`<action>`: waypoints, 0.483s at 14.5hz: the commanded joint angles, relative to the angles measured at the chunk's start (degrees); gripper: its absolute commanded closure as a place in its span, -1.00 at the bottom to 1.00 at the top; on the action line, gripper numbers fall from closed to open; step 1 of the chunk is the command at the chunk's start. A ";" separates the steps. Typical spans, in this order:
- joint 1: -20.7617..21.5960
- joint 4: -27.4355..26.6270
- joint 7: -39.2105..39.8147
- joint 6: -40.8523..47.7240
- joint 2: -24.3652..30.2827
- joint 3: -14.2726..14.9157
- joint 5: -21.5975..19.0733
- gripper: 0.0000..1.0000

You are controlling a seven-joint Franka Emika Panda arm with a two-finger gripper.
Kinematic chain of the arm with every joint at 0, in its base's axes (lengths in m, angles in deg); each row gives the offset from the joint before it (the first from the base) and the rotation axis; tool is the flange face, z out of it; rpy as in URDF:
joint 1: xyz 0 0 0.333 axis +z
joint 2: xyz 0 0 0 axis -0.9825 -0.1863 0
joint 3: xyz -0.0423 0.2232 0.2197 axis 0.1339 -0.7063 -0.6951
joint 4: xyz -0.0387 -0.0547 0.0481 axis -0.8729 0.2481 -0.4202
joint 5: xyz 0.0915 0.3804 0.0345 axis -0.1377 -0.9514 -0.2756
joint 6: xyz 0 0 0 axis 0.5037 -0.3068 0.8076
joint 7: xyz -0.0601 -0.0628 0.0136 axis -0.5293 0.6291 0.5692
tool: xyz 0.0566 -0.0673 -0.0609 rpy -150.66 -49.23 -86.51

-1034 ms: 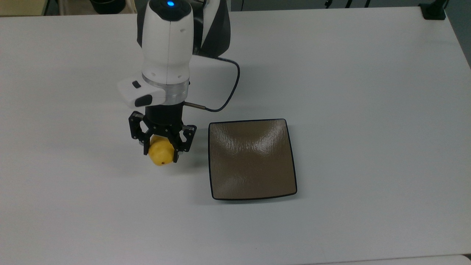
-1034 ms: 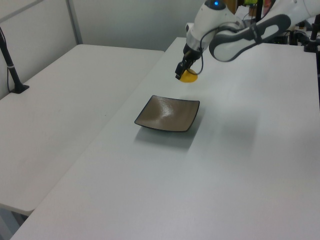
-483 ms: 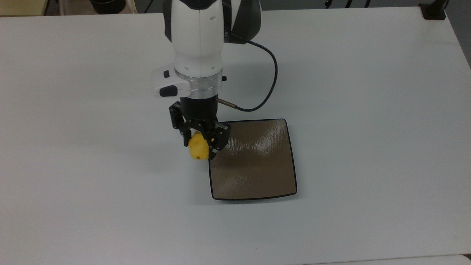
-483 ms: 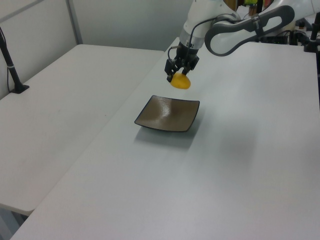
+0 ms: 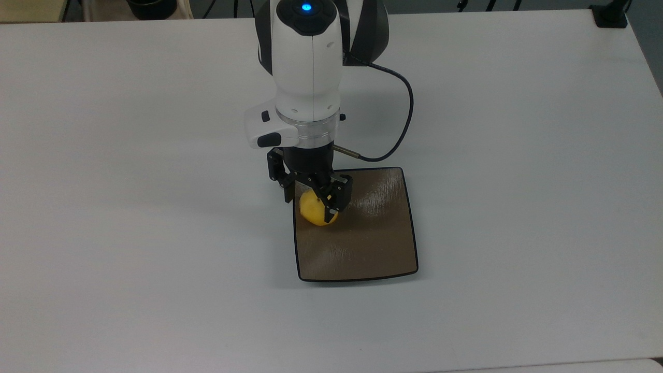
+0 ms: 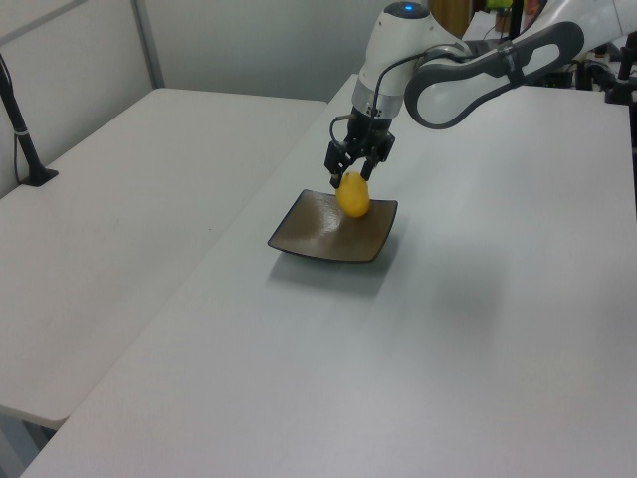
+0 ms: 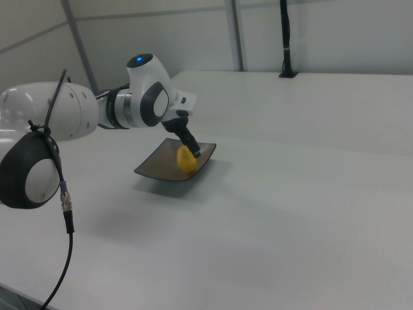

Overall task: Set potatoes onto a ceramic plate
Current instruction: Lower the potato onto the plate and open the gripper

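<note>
The yellow potato (image 5: pixel 316 211) is between the black fingers of my gripper (image 5: pixel 312 203), which is opening to release it. It is let go over the top view's left part of the square brown ceramic plate (image 5: pixel 373 243). In the left view the potato (image 6: pixel 352 195) sits just above the plate (image 6: pixel 318 237), under the gripper (image 6: pixel 350 185). From the right view the potato (image 7: pixel 186 160) shows low over the plate (image 7: pixel 160 169), with the gripper (image 7: pixel 188 154) coming down from the left. Whether the potato touches the plate I cannot tell.
The plate rests on a wide white table (image 5: pixel 518 155). A black cable (image 5: pixel 399 129) loops from my wrist over the plate's far edge. A black post (image 6: pixel 20 129) stands on a neighbouring table in the left view.
My gripper has carried the potato rightward in the top view, from over bare table to over the plate's left part. The plate has not moved.
</note>
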 commanded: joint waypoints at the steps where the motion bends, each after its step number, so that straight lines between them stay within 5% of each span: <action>1: -0.11 -0.68 -1.03 1.74 1.09 -0.25 0.34 -1.00; 7: -0.55 -0.42 4.13 11.21 4.07 -0.25 -0.01 -1.00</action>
